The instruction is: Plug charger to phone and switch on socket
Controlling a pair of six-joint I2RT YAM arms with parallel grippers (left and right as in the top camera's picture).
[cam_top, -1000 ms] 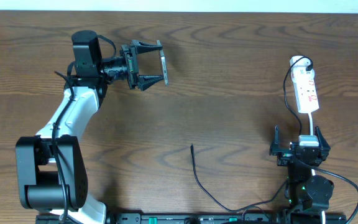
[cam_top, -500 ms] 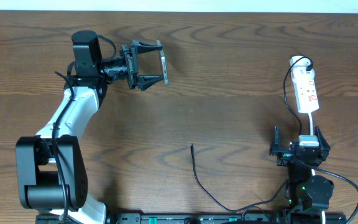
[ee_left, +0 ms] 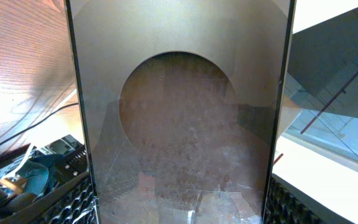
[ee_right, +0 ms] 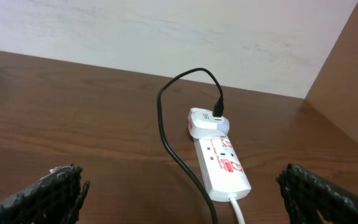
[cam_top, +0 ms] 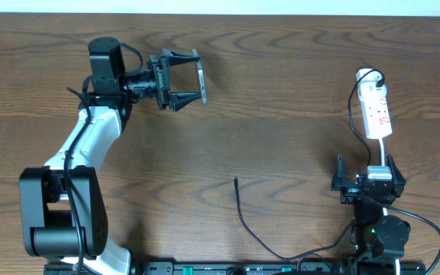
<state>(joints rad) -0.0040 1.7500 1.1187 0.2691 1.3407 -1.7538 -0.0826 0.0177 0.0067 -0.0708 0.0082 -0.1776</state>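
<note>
**Phone clamped at left, charger loose, right jaws wide**

Surface: dark brown wood-grain table (cam_top: 281, 122). Beyond its far edge stands a plain white wall (ee_right: 166, 37). A brown panel (ee_right: 347, 81) closes the right side.

Near edge, overhead: the charger (cam_top: 241, 214) lies loose, tip pointing away mid-table, cable curving back to the base rail. The right gripper (cam_top: 366, 163) sits low at the near right, jaws spread wide with nothing between them. Just beyond it lies the socket (cam_top: 377, 111), long axis running away, white lead trailing toward the near side. At far left, the left gripper (cam_top: 195, 78) is clamped on the phone (cam_top: 202, 82), well apart from charger and socket.

View differences: overhead gives the phone edge-on only, a thin sliver. The left wrist view shows its glossy brownish face filling the frame under hazy reflections, with pads (ee_left: 79, 202) at both lower corners. The right wrist view shows a black plug (ee_right: 218, 111) in a white adapter (ee_right: 202, 122) at the socket's far end, its cable looping toward the camera.

Writing: red marks on the socket, too small to read.
</note>
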